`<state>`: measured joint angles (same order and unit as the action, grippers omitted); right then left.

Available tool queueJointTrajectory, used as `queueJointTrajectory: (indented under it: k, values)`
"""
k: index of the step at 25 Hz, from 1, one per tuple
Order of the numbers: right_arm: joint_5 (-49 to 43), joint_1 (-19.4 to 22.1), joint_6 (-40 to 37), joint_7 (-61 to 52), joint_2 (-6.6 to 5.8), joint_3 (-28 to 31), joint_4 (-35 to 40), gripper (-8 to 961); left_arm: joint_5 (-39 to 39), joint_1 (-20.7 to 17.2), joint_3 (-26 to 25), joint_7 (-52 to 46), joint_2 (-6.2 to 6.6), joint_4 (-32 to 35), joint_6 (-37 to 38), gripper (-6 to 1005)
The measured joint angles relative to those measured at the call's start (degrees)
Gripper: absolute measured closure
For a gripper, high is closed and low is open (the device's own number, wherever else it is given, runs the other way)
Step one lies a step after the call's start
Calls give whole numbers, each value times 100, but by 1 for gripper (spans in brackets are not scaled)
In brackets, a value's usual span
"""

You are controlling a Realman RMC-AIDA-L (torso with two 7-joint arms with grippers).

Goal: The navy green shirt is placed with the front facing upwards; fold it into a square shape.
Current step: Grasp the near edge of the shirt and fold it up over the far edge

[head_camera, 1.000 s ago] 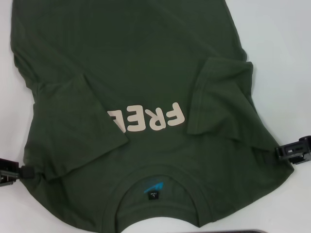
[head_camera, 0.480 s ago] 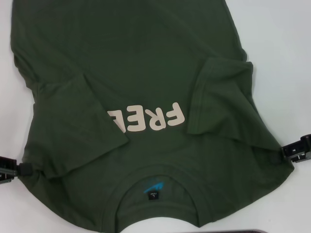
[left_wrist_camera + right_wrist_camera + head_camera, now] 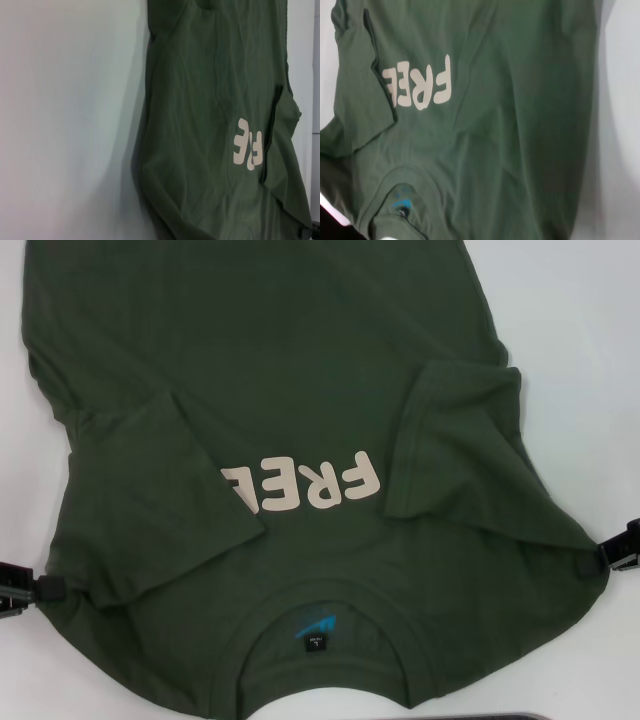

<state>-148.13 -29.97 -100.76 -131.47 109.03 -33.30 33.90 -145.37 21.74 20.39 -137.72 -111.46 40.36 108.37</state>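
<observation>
I'm looking at a bare lab-style test bench: a plain, smooth white tabletop [image 3: 575, 330] runs out beyond the dark olive-green cotton shirt [image 3: 280, 370] on both sides.

All I see otherwise is the plain white flat tabletop [image 3: 570, 330], plus a thin dark strip [image 3: 520, 716] at its near edge.

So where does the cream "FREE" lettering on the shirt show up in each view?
Head view: lettering mid-frame on the shirt, upside down, its left end hidden under the folded-in sleeve.
Left wrist view: only part of it shows, right of centre beside a fold.
Right wrist view: lettering in the upper left, all four letters readable.
Shared landmark: the blue neck label, in head and right wrist views only.
</observation>
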Motion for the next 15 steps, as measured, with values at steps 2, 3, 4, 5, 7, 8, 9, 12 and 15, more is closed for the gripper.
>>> queueJointTrajectory:
  k: [2, 3, 4, 5, 7, 8, 9, 12, 15]
  values:
    - [-2, 0, -8, -3, 0, -70, 2, 846, 0, 4, 0, 0, 3, -2, 0, 930]
    - [-3, 0, -8, -4, -2, -101, 2, 867, 0, 6, 0, 0, 3, -6, 0, 929]
    - [-5, 0, -8, -7, -8, -131, 2, 889, 0, 6, 0, 0, 3, -8, 0, 929]
    - [-7, 0, -8, -10, -17, -147, 5, 898, 0, 7, 0, 0, 3, -9, 0, 928]
    - [-11, 0, -8, -19, -45, -170, 9, 916, 0, 7, 10, 0, 7, -10, 11, 927]
    - [-12, 0, -11, -22, -60, -190, 11, 925, -1, 8, 20, 0, 12, -11, 25, 927]
    - [-13, 1, -14, -28, -79, -218, 12, 934, -6, 11, 30, 5, 16, -10, 59, 926]
    - [-14, 23, -41, -62, -168, -304, 17, 943, -42, 12, 47, 38, 41, 0, 172, 925]
    - [-14, 82, -92, -85, -273, -341, 23, 943, -77, -30, 60, 71, 79, 0, 273, 923]
